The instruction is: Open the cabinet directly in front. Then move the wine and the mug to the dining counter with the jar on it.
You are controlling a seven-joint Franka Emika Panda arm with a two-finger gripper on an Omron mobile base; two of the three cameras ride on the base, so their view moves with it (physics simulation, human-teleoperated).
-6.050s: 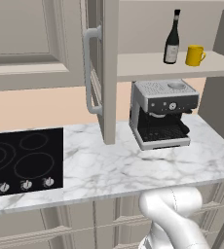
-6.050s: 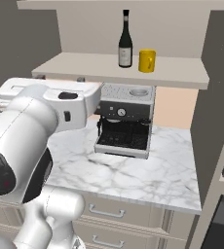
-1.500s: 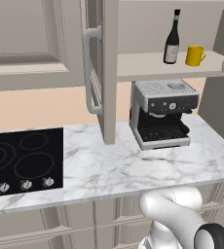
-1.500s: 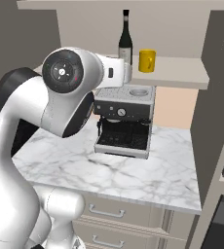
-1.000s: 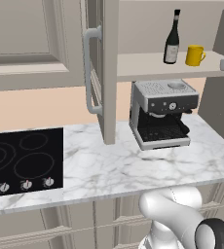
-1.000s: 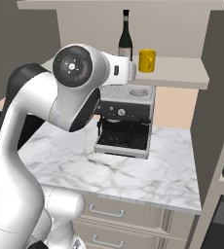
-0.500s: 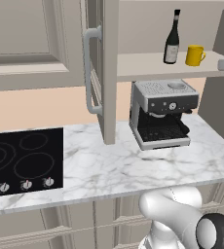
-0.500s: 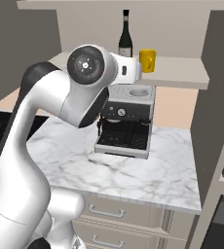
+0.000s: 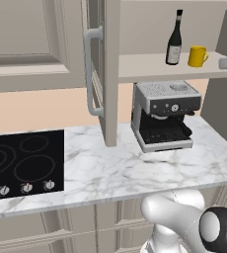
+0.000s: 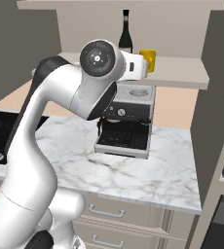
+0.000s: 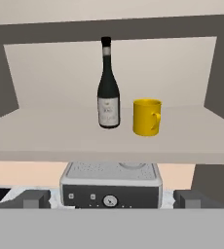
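Observation:
The cabinet [image 9: 110, 74] stands open, its door edge-on with a curved silver handle [image 9: 92, 74]. On its lower shelf [image 11: 60, 136] the dark wine [image 11: 108, 87] stands upright, the yellow mug [image 11: 146, 117] close on its right, handle to the right. Both show in the base views too: wine [image 9: 174, 39] [image 10: 126, 33], mug [image 9: 197, 56] [image 10: 148, 59]. My gripper [image 11: 112, 199] is open and holds nothing. It hangs level with the shelf front, short of both things. One fingertip [image 11: 36, 199] rises at the lower left. The dining counter and the jar are out of view.
An espresso machine [image 9: 165, 114] stands on the marble counter [image 9: 110, 168] under the shelf. A black cooktop [image 9: 21, 163] lies at the left. A closed upper cabinet [image 9: 31, 44] hangs left of the open door. My arm's big elbow [image 10: 97, 73] rises before the shelf.
My arm's elbow has swung up and to the right in the right base view. The wine and mug stand as before, and the gripper stays open.

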